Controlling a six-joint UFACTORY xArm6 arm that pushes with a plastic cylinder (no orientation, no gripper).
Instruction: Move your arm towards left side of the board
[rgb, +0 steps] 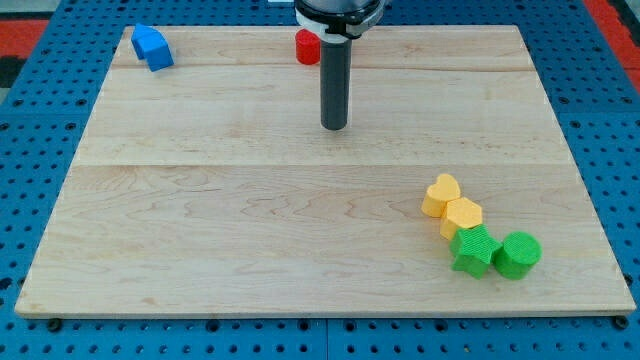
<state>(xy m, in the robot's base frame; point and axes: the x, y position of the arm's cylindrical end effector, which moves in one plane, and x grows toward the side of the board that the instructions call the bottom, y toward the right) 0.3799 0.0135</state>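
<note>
My tip (334, 126) rests on the wooden board (250, 210) near the top middle. A red block (306, 47) sits just above and left of it, partly hidden behind the rod. A blue block (152, 47) lies at the board's top left corner, far to the left of my tip. At the lower right sit a yellow heart-shaped block (440, 195), a yellow hexagonal block (462, 216), a green star-shaped block (473, 250) and a green round block (517, 254), clustered and touching.
The board lies on a blue pegboard table (40, 120) that surrounds it on all sides. The arm's mount (338, 12) hangs over the board's top edge.
</note>
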